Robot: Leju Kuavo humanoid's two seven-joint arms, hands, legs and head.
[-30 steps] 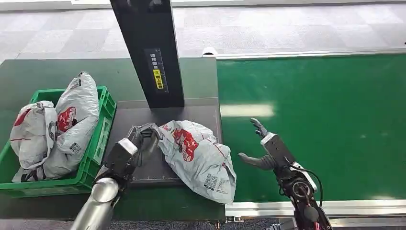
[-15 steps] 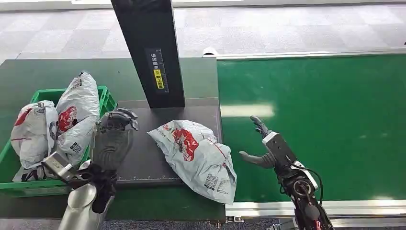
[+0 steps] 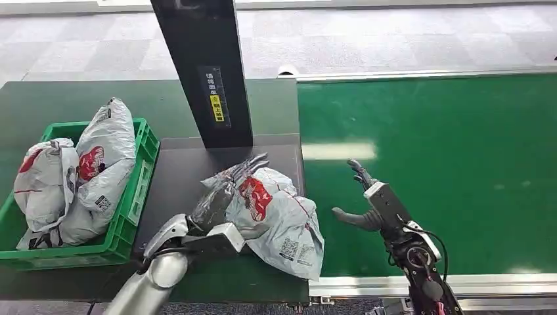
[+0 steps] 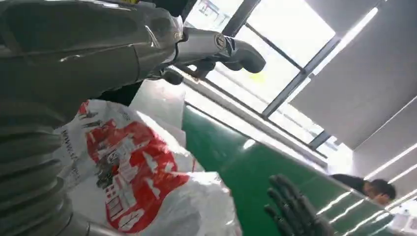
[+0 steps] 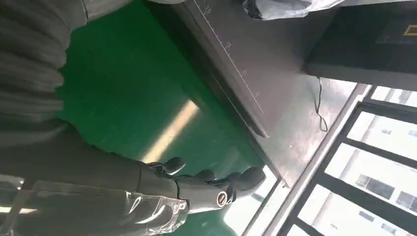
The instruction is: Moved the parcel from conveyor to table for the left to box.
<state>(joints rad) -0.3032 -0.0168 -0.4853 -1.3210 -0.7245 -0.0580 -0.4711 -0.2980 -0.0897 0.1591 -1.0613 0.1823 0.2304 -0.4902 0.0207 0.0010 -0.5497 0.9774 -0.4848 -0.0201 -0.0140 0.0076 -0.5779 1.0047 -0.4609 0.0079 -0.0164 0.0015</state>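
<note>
Left hand reaching onto parcel on dark table; right hand idle over belt.

Left hand [image 3: 220, 197] palm-down, fingers splayed and laid on the left end of the crinkly grey plastic parcel [image 3: 279, 216], nothing grasped. Right hand [image 3: 364, 200] hovers over the smooth green conveyor [image 3: 460, 164], fingers spread, empty. Green slatted crate [image 3: 131, 216] far left holds two similar mailers.

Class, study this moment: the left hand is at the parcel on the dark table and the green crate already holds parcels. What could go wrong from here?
1. The left hand lies against the parcel with fingers spread; the slick bag may slip out when lifted.
2. The green crate already holds two bulky parcels; a third may slide off.
3. The parcel overhangs the table's right edge and could be nudged off.
</note>
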